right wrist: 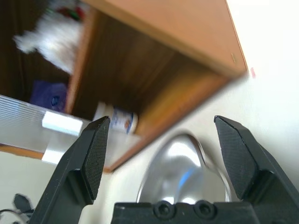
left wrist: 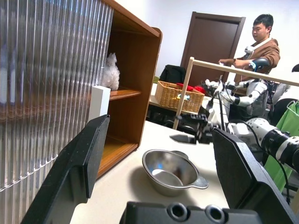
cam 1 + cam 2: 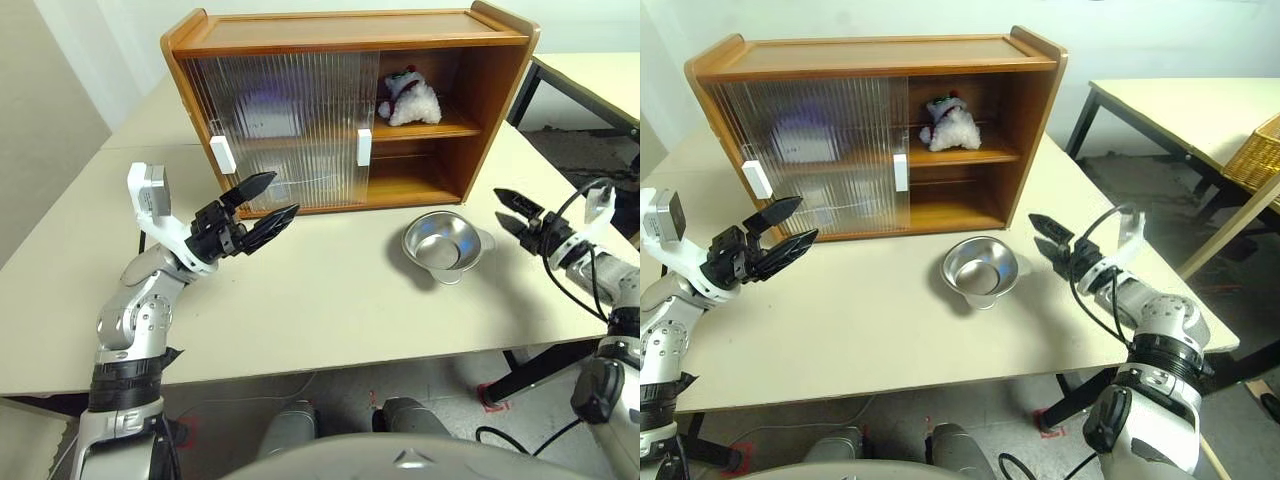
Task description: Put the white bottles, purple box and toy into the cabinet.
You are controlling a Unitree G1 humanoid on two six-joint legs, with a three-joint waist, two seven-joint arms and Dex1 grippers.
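Tabletop (image 3: 330, 300): one cabinet (image 3: 340, 110), one toy (image 3: 408, 100), one steel bowl (image 3: 445, 245).

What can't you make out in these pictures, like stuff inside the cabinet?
- Purple box: behind the cabinet's ribbed doors in the eye views, a purple blur; outline unreadable.
- White bottles: one shows blurred in the right wrist view; the second can't be made out.
- Toy: scarf and hat too small to read.

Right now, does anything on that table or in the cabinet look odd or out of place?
Nothing is spilled or broken. The steel bowl sits alone on the table before the cabinet, and the toy slumps on its upper shelf.
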